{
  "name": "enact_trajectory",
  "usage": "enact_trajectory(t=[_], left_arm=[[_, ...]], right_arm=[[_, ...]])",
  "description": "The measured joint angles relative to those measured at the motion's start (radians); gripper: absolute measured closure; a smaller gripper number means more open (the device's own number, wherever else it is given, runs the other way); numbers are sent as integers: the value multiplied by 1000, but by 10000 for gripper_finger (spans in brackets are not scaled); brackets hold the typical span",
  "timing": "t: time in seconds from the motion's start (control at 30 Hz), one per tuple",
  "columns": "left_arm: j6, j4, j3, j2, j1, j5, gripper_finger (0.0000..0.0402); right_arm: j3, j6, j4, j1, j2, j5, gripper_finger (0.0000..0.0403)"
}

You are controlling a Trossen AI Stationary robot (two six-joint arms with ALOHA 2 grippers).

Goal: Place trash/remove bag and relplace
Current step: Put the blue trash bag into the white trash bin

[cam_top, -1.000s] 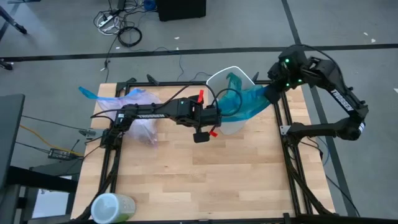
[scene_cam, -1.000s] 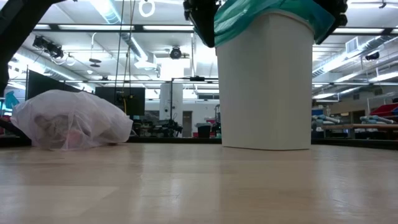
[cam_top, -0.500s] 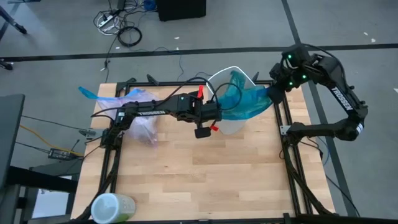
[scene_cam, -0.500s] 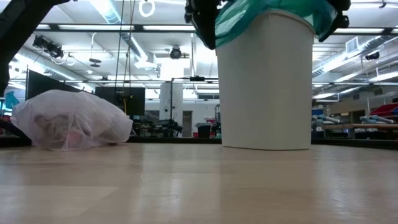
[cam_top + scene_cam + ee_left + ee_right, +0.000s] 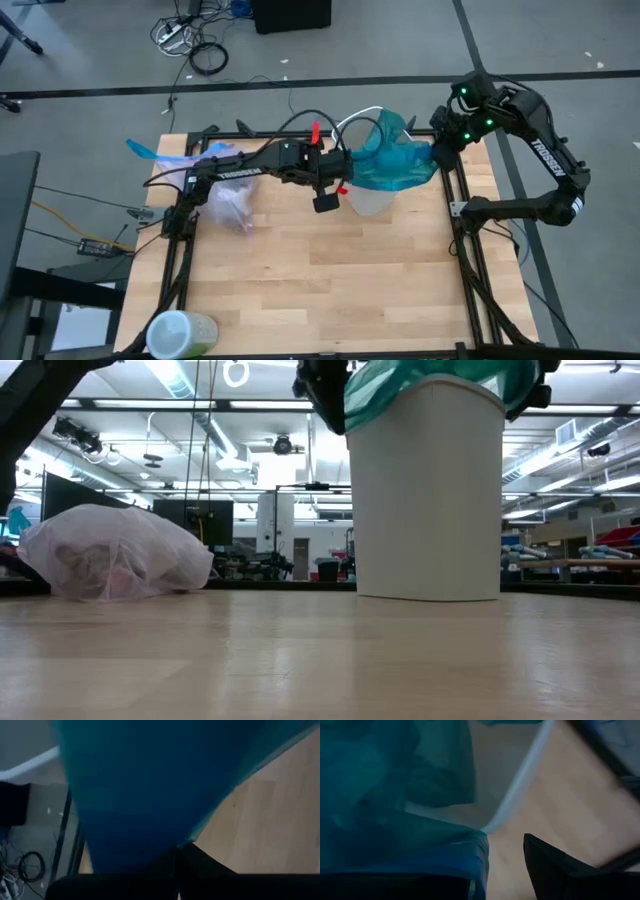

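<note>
Where bin (image 5: 425, 490) stands, bag (image 5: 110, 555) beside (tied)

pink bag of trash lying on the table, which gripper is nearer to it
Left. The left gripper is at the bin's near rim, closer to the pink bag; the right gripper is beyond the bin.

About the left half of the right wrist view is filled by a teal-green plastic bag (image 5: 395, 805), seen in folds and creases at very close range. One dark finger (image 5: 560, 872) of the right gripper (image 5: 505, 870) is seen standing clear of the plastic, while the other side is covered by the bag's edge (a grip there is likely, yet cannot be confirmed). Beyond the bag, the curved white rim of a bin (image 5: 520, 785) is crossed, and pale wooden table (image 5: 570, 805) is shown past it.
</note>
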Motion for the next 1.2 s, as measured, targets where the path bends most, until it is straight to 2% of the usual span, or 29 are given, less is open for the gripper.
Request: enact_trajectory(t=[0.2, 0.37, 0.6, 0.77, 0.9, 0.97, 1.07, 1.2], left_arm=[[-55, -5, 0, 0, 24, 135, 398], [-44, -48, 0, 0, 52, 156, 398], [-108, -24, 0, 0, 101, 239, 398], [-116, 22, 0, 8, 96, 334, 398], [-116, 22, 0, 31, 82, 342, 398], [-111, 18, 0, 44, 77, 346, 398], [-97, 12, -1, 55, 75, 346, 398], [-94, 29, -1, 60, 76, 346, 398]], right_arm=[[0, -6, 20, 0, 0, 68, 242], [25, -42, 68, -1, -12, 130, 237], [63, -60, 114, -1, -13, 137, 238], [63, -70, 94, -1, -19, 90, 237], [53, -114, 22, -1, -2, 234, 239], [51, -107, -35, -2, 6, 193, 239], [51, -112, -54, 1, -5, 34, 237], [51, -112, -9, -3, -28, 27, 237]])
